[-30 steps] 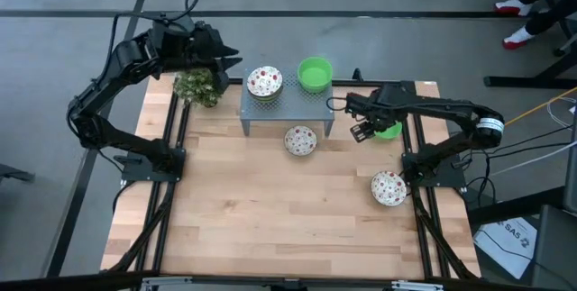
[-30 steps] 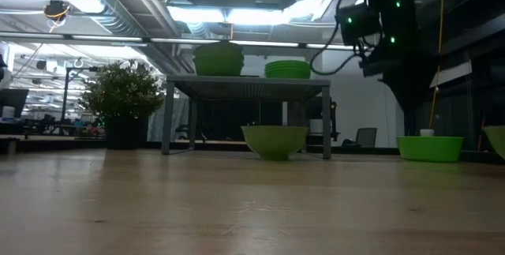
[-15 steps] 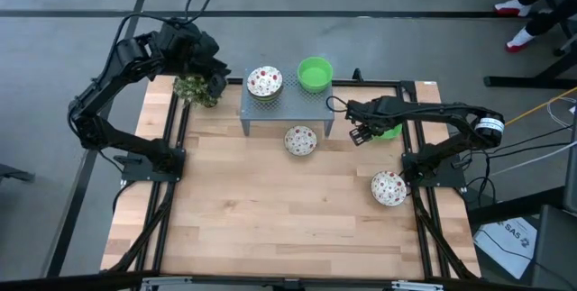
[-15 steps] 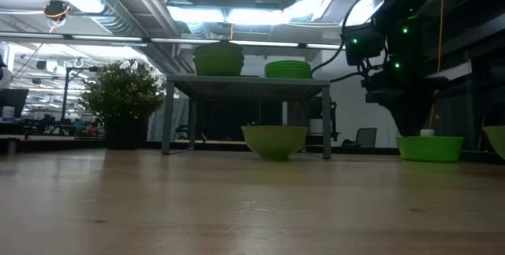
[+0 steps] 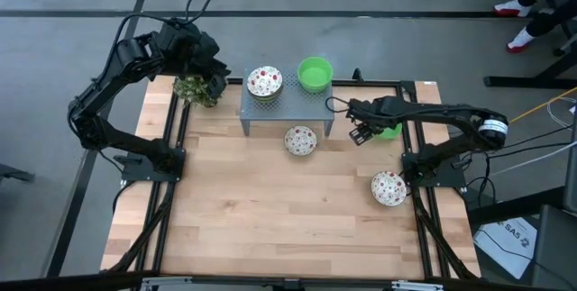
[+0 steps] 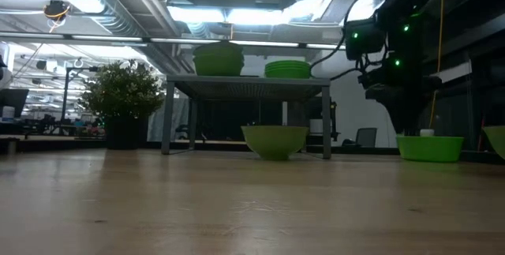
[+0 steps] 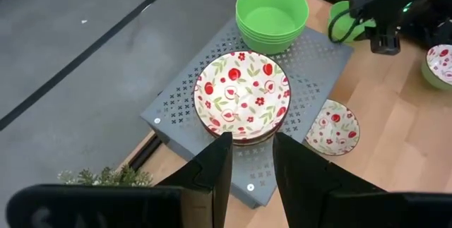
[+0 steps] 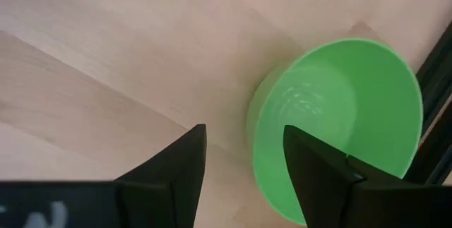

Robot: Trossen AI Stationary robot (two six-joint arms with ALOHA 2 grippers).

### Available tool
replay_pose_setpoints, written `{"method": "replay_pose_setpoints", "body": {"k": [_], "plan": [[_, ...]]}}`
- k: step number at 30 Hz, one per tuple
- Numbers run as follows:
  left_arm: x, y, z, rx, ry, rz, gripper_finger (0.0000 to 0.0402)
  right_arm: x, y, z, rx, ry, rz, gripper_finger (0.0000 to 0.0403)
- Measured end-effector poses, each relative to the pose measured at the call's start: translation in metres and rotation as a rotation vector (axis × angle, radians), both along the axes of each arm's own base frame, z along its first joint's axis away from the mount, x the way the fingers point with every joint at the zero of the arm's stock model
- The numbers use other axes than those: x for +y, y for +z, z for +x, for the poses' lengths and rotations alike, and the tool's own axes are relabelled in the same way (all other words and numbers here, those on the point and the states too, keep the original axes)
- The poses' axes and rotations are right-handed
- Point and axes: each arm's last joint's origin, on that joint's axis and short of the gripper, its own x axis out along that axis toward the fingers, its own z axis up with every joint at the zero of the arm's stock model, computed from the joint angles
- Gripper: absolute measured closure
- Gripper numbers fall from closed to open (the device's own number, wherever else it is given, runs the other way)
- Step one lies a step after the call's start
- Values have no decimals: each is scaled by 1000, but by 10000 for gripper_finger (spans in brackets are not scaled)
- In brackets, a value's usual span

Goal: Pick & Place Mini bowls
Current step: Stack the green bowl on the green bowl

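High view: I see my right gripper [image 5: 361,134] low over the worktop [image 5: 270,210], just beside a plain bright green round mini bowl [image 5: 389,131] that sits near the right rail, past the grey perforated metal stand [image 5: 284,106]. Right wrist view has the same green bowl [image 8: 339,122] right ahead of the jaws, which are spread part way with nothing between them; one dark finger [image 8: 318,168] overlaps the bowl's near rim, and I cannot tell if it touches. On the stand sits a stack of white mini bowls with red speckled pattern [image 5: 264,81], and next to it a stack of plain green mini bowls [image 5: 315,73]. Left wrist view shows both stacks from above: patterned stack [image 7: 241,95], green stack [image 7: 272,13]. One patterned bowl [image 5: 300,140] sits on the worktop just in front of the stand, another patterned bowl [image 5: 389,187] near the right edge by the right arm's base. My left gripper [image 5: 216,66] hangs off the back left corner over the small green potted plant [image 5: 198,88], jaws slightly apart and empty, pointed at the patterned stack.
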Motion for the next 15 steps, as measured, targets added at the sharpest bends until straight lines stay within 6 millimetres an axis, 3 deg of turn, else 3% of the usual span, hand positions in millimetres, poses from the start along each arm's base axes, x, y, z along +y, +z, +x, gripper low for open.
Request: {"method": "replay_pose_setpoints", "body": {"k": [8, 15], "plan": [[0, 0, 0, 0, -1, 1, 304, 9, 34, -20, -231, -222, -79, 215], [0, 0, 0, 2, 3, 3, 304, 10, 36, -34, -194, -373, -99, 215]]}}
